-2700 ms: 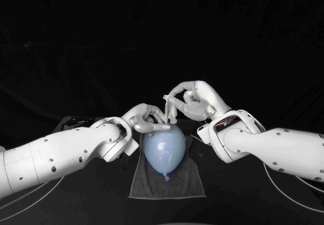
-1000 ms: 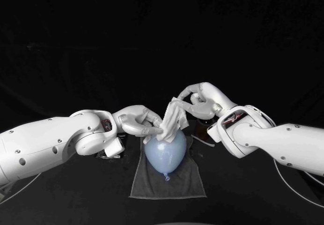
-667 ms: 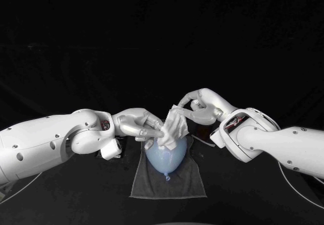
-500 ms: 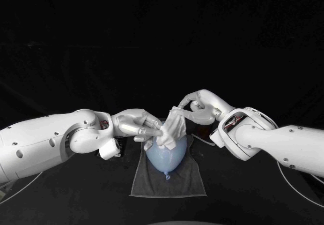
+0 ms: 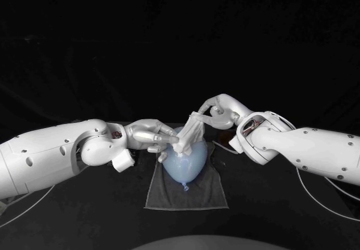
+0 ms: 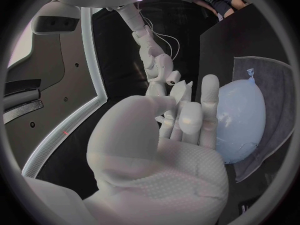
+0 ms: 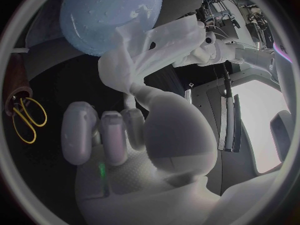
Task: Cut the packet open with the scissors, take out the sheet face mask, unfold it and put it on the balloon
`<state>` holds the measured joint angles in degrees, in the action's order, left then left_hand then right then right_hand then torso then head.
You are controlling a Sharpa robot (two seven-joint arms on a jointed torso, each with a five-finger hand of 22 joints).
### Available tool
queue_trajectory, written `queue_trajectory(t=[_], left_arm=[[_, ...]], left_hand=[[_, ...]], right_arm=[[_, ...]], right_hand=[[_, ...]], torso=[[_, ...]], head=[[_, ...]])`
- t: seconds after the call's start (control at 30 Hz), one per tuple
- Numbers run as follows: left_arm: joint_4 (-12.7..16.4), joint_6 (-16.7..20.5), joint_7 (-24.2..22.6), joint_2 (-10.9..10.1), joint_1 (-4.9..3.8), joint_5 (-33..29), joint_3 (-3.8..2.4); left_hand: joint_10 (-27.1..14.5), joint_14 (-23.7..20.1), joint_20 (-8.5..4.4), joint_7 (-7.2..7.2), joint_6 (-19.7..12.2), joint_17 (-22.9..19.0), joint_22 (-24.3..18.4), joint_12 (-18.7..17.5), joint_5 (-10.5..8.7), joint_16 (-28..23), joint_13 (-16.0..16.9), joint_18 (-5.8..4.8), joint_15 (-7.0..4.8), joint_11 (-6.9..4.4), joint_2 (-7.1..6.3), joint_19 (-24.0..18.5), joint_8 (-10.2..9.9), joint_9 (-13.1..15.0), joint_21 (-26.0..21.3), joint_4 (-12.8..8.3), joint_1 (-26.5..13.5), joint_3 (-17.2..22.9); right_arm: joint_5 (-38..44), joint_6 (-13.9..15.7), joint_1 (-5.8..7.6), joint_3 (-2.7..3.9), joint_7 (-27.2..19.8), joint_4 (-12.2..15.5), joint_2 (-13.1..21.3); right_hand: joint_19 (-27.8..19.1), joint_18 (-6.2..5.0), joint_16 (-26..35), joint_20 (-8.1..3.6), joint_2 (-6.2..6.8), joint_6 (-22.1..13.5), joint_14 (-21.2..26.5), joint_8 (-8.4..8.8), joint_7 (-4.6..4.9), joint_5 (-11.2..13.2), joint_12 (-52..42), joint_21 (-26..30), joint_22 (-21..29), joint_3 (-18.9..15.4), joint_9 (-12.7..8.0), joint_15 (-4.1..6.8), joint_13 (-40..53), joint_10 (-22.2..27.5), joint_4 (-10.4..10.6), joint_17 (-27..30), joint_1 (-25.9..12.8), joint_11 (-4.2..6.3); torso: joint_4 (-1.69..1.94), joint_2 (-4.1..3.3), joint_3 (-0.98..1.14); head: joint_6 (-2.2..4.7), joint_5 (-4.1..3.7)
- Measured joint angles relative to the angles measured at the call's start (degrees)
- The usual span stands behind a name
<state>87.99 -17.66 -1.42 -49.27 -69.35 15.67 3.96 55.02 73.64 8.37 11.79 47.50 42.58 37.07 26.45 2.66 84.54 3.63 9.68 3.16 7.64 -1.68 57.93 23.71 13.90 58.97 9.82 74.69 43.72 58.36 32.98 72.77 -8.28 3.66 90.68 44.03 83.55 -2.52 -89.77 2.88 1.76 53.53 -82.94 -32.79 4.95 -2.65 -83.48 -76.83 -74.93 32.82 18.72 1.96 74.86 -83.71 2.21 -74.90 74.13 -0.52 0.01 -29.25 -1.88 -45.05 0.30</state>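
A pale blue balloon lies on a grey towel, knot towards me. The white sheet mask hangs crumpled over the balloon's far end, stretched between both hands. My right hand pinches its upper end above the balloon. My left hand holds its lower part against the balloon's left side. In the right wrist view the mask runs from my right hand towards the balloon. The left wrist view has my left hand beside the balloon.
Yellow-handled scissors stand in a brown holder on the black table, to the right of the towel. A dark reddish item sits just below my right hand. The towel extends past the balloon.
My left hand is still by the balloon's top, its fingers now on the mask. The right hand has lowered the mask onto the balloon's far end, and the sheet is now drawn narrower between the hands.
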Motion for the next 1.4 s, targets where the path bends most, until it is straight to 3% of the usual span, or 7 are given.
queue_trajectory(t=[0.33, 0.67, 0.93, 1.07, 1.13, 1.23, 1.4], left_arm=[[-2.2, 5.9, 2.5, 1.4, 0.61, -2.3, 0.25], [-2.9, 9.5, 3.6, 1.9, 0.72, -4.6, 0.27], [-3.2, 10.6, 4.3, 1.9, 0.73, -5.5, 0.28], [-3.2, 10.9, 4.5, 1.8, 0.74, -5.7, 0.28], [-3.2, 11.0, 4.6, 1.8, 0.74, -5.8, 0.28], [-3.2, 11.0, 4.8, 1.7, 0.75, -5.9, 0.28], [-3.1, 11.0, 5.0, 1.6, 0.75, -5.9, 0.28]], left_hand=[[0.5, 0.3, -0.16, -0.1, -1.2, -0.4, -1.3, -2.3, 0.0, -0.3, 0.0, -0.03, 0.11, -0.05, -0.14, 0.4, 0.6, 0.4, -0.8, 0.4, -0.7, -0.4], [0.7, 0.3, -0.16, -0.02, -1.7, -0.7, -2.4, -3.4, 0.0, -0.6, 0.1, -0.04, 0.11, 0.15, -1.13, 0.4, 1.3, 0.9, -1.6, 1.6, -2.1, -2.4], [0.9, 0.3, -0.16, -0.13, -2.2, -0.7, -3.4, -4.5, 0.0, -0.8, 0.3, -0.26, 0.11, 0.36, -1.0, 0.4, 1.7, 1.1, -2.5, 4.5, -4.7, -4.7], [0.9, 0.3, 0.04, -0.4, -2.5, -0.7, -3.9, -4.8, 0.0, -0.8, 0.4, 0.31, 0.11, 0.36, -1.75, 0.6, 1.7, 1.1, -2.9, 6.8, -7.5, -7.1], [0.9, 0.3, 0.04, -0.4, -2.5, -0.7, -4.1, -4.8, 0.0, -0.8, 0.5, 0.32, 0.11, 0.36, -2.0, 0.6, 1.7, 1.1, -3.2, 6.9, -9.5, -9.6], [0.9, 0.3, 0.25, -0.23, -2.7, -0.6, -4.4, -5.2, 0.0, -0.8, 0.6, 0.33, 0.11, 0.35, -2.41, 0.8, 1.7, 1.0, -3.5, 7.0, -12.5, -13.7], [1.1, 0.3, 0.04, -0.23, -2.7, -0.3, -4.7, -5.2, 0.0, -0.8, 0.7, 0.34, 0.11, 0.15, -1.55, 1.1, 1.9, 0.9, -3.8, 7.1, -16.0, -18.4]], right_arm=[[-1.2, -0.4, -0.1, 0.01, 0.0, -3.8, -2.3], [-1.7, -1.0, -0.18, 0.01, 0.0, -4.8, -3.7], [-1.8, -0.7, -0.18, 0.01, 0.0, -5.2, -4.0], [-2.0, -0.3, -0.18, 0.01, -0.1, -5.2, -4.0], [-2.3, -0.1, -0.18, 0.01, -0.1, -5.2, -4.0], [-2.7, 0.2, -0.18, 0.01, -0.2, -5.3, -4.0], [-3.4, 0.2, -0.18, 0.02, -0.3, -5.3, -4.0]], right_hand=[[0.0, 0.0, 0.1, 0.0, 0.01, -0.2, 0.0, -0.24, 0.0, 0.0, 0.0, 0.7, 0.0, 0.0, -0.1, 0.0, 0.0, 0.0, 0.0, 0.0, 0.0, 0.0], [0.0, 0.0, 0.0, 0.01, 0.02, -0.3, 0.0, -0.23, 0.16, 0.1, 0.1, 0.7, 0.0, 0.0, 0.0, 0.0, 0.0, 0.0, 0.0, 0.0, 0.0, 0.0], [-0.1, 0.0, 0.0, 0.08, 0.09, -0.4, 0.0, -0.18, 0.21, 0.2, 0.1, 1.1, 0.0, 0.0, 0.0, 0.0, 0.0, 0.0, 0.0, 0.0, -0.1, 0.0], [0.1, 0.0, 0.0, -0.05, 0.09, -0.3, 0.0, -0.12, 0.15, 0.3, 0.4, 1.6, 0.0, 0.2, -0.1, 0.0, 0.0, 0.0, 0.1, 0.0, -0.1, 0.0], [0.1, 0.0, 0.0, -0.05, 1.08, -0.6, 0.0, -0.12, 0.0, 0.2, 1.5, 2.7, 0.0, 1.2, 0.0, 0.0, 0.0, 0.0, -0.4, 0.0, -1.3, -0.03], [0.2, 0.0, 0.0, 0.1, 2.1, -2.2, -0.1, 0.34, 0.77, -0.5, 3.8, 4.5, 0.0, -0.4, -0.2, -0.11, 0.0, 0.9, 0.5, 0.0, -3.5, -0.85], [-1.1, -0.99, 1.4, 1.78, 5.44, -6.1, -0.9, 3.94, 2.88, -0.3, 12.1, 9.1, 0.0, -5.5, -2.3, -0.98, -1.6, 7.4, 3.4, 0.0, -7.5, -2.4]], torso=[[0.08, -0.17, 0.0], [0.09, -0.17, 0.04], [0.04, -0.14, 0.07], [0.03, -0.13, 0.07], [0.03, -0.12, 0.07], [0.03, -0.1, 0.07], [0.05, -0.09, 0.05]], head=[[-1.68, -0.27], [-3.01, -0.15], [-3.71, -0.01], [-3.86, 0.04], [-3.87, 0.07], [-3.87, 0.09], [-3.71, 0.2]])
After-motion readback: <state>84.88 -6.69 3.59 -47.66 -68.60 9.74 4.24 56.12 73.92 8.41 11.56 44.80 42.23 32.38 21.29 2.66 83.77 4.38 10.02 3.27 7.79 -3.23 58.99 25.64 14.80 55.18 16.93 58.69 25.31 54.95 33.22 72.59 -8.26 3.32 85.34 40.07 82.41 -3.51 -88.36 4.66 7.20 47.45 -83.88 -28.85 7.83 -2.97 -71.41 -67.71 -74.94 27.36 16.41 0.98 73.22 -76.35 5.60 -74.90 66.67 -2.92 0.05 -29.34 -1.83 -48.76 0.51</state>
